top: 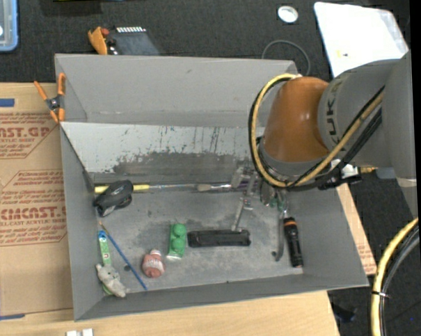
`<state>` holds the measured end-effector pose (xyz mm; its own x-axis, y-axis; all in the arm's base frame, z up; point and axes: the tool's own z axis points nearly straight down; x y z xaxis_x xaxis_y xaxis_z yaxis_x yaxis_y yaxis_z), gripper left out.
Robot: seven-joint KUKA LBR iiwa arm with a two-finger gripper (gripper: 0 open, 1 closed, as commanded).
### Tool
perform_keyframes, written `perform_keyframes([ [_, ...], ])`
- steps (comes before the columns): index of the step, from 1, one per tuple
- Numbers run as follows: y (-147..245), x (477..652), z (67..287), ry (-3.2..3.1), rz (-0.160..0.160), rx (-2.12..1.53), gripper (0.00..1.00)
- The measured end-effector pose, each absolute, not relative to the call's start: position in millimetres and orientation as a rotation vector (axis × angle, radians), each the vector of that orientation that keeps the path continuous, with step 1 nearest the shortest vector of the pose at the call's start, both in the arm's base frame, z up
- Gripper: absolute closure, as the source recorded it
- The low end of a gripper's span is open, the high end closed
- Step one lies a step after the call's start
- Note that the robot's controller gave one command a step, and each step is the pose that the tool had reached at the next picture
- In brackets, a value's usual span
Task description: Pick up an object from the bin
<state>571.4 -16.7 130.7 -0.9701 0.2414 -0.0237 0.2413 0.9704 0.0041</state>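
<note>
One black flat bar (218, 238) lies nearest the gripper (245, 199), just off its 7 o'clock on the floor of the bin (158, 82), long axis running 9 to 3. Whether the gripper is spread or closed cannot be told. A black marker (292, 242) lies at 4 o'clock, axis 12 to 6. The bar rests on bare scuffed metal, its long sides clear. A small green bottle (177, 240) crowds its 9 o'clock end.
</note>
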Motion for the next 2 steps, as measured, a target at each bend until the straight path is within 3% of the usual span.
perform_keyframes([
  [1, -38, 548.5, 70, 3.079, 0.005, 0.544, 0.00],
  [2, -8, 568.7, 70, 3.082, 0.006, 0.498, 0.00],
])
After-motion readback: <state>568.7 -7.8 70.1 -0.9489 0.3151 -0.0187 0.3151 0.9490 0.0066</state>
